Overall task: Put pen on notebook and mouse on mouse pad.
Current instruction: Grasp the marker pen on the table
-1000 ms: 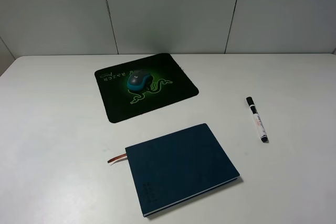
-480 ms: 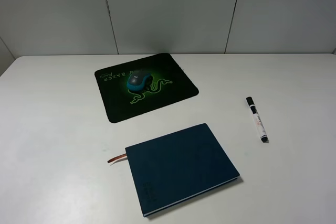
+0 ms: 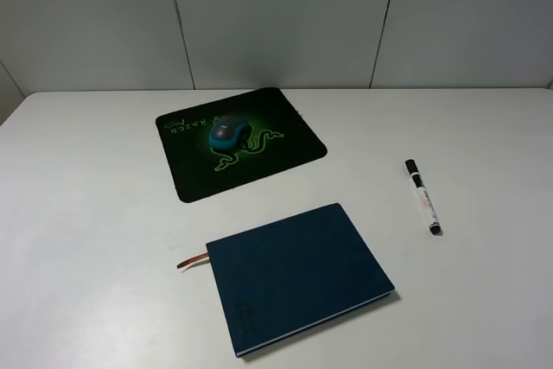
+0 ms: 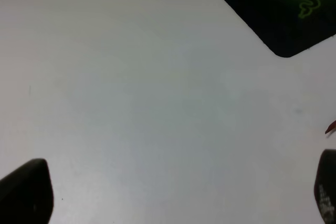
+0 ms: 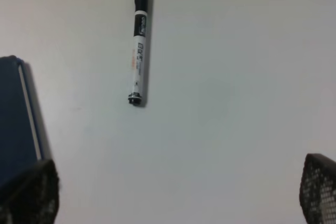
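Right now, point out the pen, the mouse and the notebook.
pen (image 3: 422, 197): high camera view, middle of the white barrel.
mouse (image 3: 228, 132): high camera view, on its grey top.
notebook (image 3: 298, 274): high camera view, centre of the dark blue cover.

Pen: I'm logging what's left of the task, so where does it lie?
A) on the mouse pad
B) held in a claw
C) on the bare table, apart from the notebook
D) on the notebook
C: the pen lies on the table, clear of the notebook.
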